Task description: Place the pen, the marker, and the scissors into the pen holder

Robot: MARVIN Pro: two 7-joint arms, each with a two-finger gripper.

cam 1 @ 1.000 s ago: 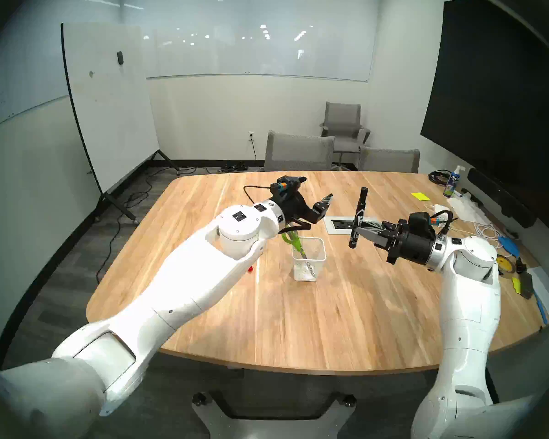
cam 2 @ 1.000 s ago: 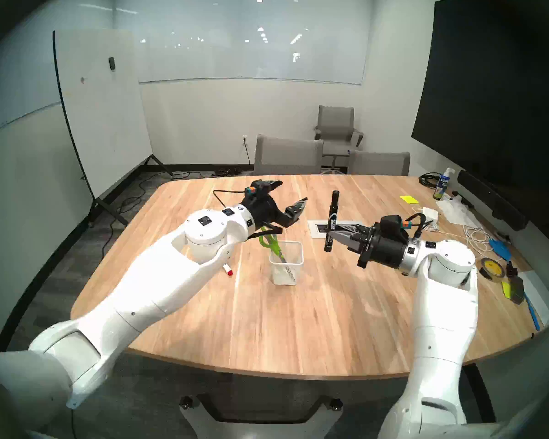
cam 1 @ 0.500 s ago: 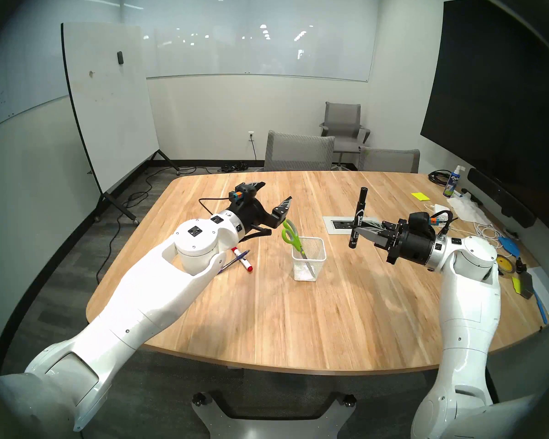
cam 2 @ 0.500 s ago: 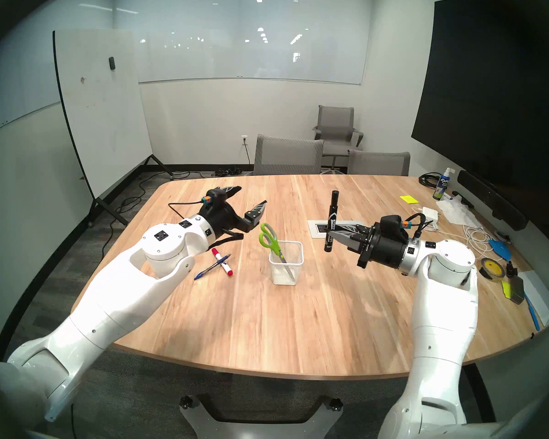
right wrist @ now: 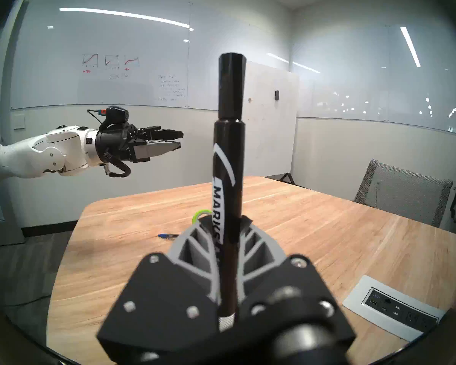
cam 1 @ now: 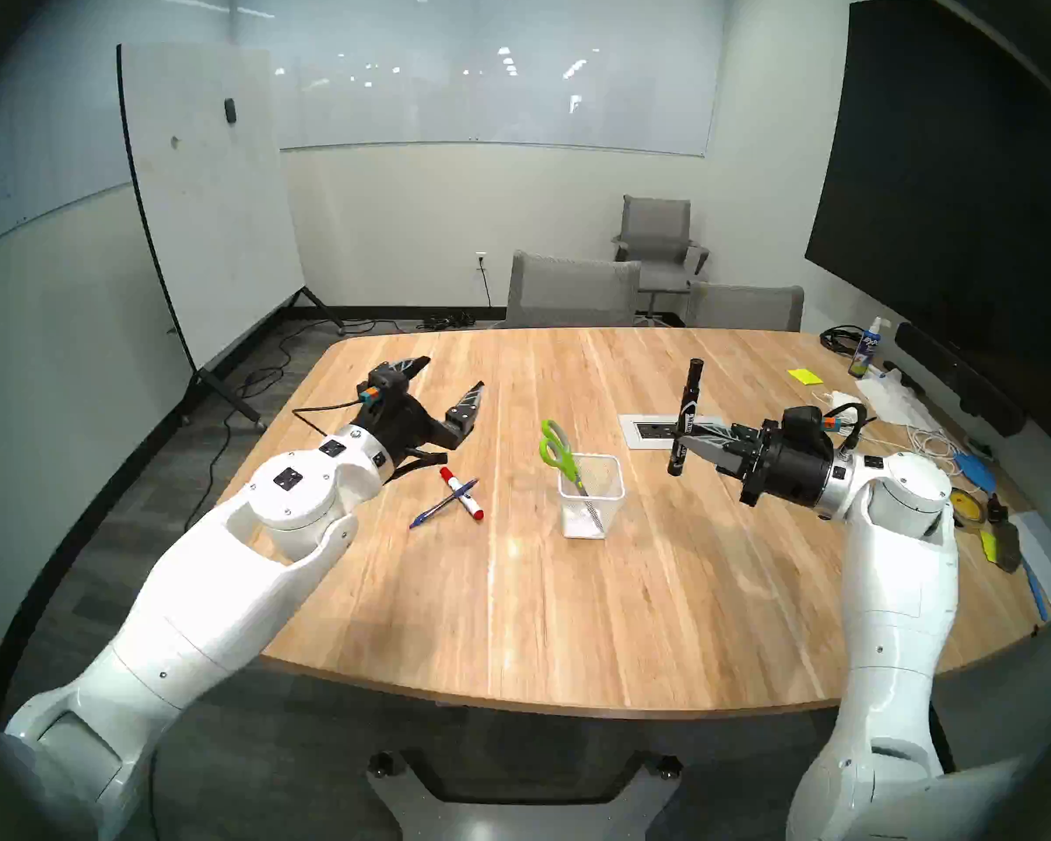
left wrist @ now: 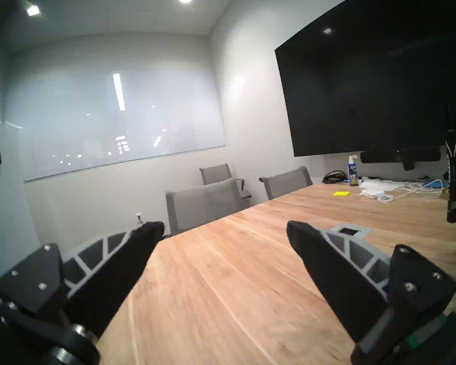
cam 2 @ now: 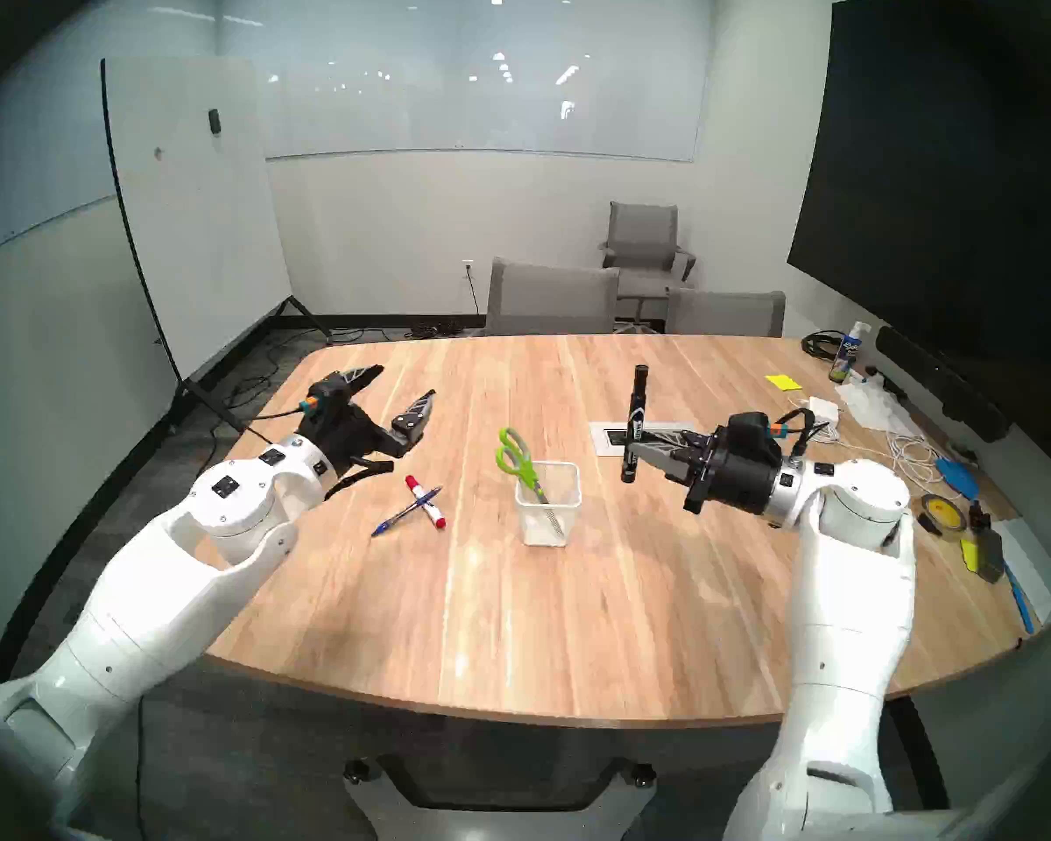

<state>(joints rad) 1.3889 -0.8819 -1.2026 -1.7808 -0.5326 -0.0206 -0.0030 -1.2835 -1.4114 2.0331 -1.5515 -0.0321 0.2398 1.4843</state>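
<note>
head stereo left shows a wooden bench in a meeting room with whiteboard, grey chairs and dark screen. scissors stand in the pen holder, blades blurred by mesh. pen lies across a red-ended marker. left tool gapes empty; right tool clamps the black marker upright. cables clutter the right edge.

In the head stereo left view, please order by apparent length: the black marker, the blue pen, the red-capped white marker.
1. black marker, though it is raised nearer the camera
2. blue pen
3. white marker
</note>
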